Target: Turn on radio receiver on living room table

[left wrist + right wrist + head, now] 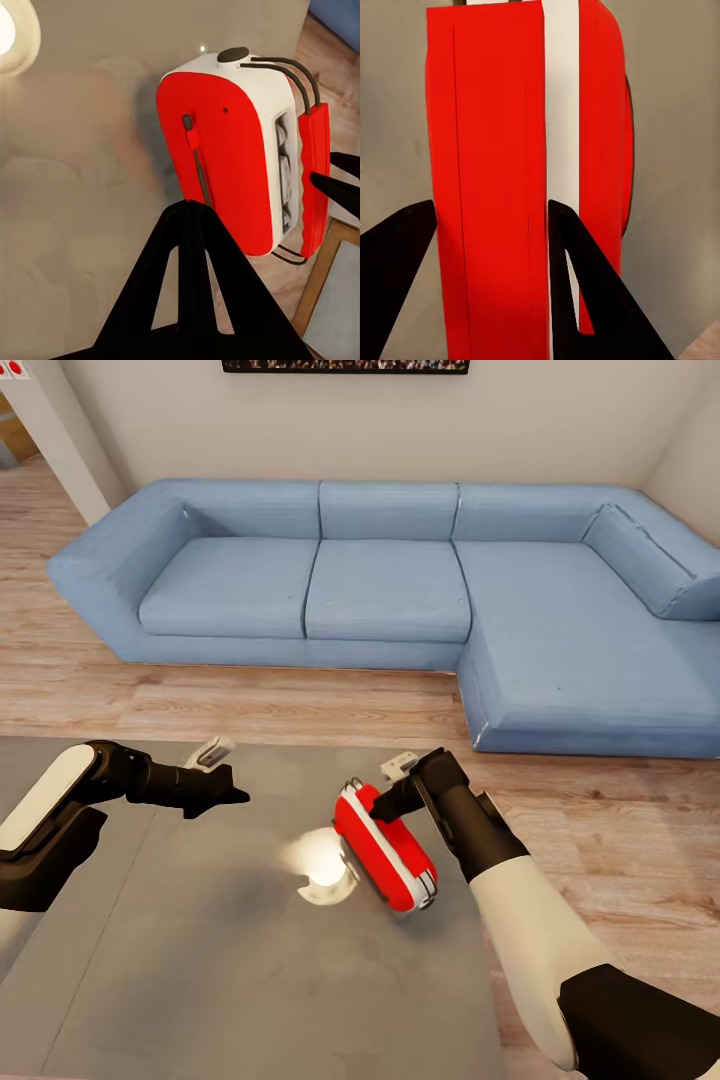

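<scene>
Two claws over the grey tabletop (200, 960): the right claw (385, 807) holds up the red radio receiver (385, 850) by its handle near the right edge, while the left claw (222, 792), pinched together and empty, hovers well apart.

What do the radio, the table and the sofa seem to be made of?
Radio: probably hard plastic, glossy red with white trim; smooth even colour.
Table: smooth grey top, slightly glossy, mirroring a lamp; material unclear.
Sofa: likely blue fabric, matte, with seamed cushions.
</scene>
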Available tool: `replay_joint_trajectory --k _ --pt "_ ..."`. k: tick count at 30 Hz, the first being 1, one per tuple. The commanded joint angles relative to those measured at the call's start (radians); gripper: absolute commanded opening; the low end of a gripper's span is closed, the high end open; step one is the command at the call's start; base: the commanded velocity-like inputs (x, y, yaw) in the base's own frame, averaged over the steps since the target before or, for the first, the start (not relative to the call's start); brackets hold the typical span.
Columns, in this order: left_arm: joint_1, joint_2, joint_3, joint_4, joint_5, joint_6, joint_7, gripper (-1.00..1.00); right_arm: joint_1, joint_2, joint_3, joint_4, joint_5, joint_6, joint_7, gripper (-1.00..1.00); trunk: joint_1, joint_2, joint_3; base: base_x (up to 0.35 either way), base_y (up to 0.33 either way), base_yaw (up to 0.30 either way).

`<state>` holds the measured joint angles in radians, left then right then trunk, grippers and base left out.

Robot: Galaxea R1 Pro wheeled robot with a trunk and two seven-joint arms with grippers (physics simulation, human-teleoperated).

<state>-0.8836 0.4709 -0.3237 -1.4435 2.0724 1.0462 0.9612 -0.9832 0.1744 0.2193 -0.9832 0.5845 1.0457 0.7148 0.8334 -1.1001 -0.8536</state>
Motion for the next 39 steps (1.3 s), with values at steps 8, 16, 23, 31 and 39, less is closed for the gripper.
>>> replay_joint_trajectory --k 8,16,23,31,39 --pt "0.0 0.0 0.0 0.0 0.0 0.0 -0.001 -1.0 0.0 0.0 0.0 0.035 -0.005 0.001 0.0 -1.0 0.0 0.0 0.0 0.0 0.0 0.0" --pt "0.0 0.0 0.0 0.0 0.0 0.0 -0.001 -1.0 0.0 0.0 0.0 0.038 -0.006 0.001 -0.021 -1.0 0.0 0.0 0.0 0.0 0.0 0.0" --pt "-0.007 -0.011 -0.011 0.011 -0.007 0.0 0.003 -1.0 0.006 0.0 -0.011 0.044 -0.01 -0.011 -0.035 -1.0 0.0 0.0 0.0 0.0 0.0 0.0" --pt "0.0 -0.002 -0.005 0.028 0.003 0.0 -0.004 -1.0 0.005 -0.007 0.006 0.032 -0.001 0.001 -0.018 -1.0 0.0 0.0 0.0 0.0 0.0 0.0" --pt "0.001 -0.003 -0.006 0.029 0.003 0.0 -0.003 -1.0 0.005 -0.009 0.006 0.019 0.007 0.001 -0.008 -1.0 0.0 0.0 0.0 0.0 0.0 0.0"
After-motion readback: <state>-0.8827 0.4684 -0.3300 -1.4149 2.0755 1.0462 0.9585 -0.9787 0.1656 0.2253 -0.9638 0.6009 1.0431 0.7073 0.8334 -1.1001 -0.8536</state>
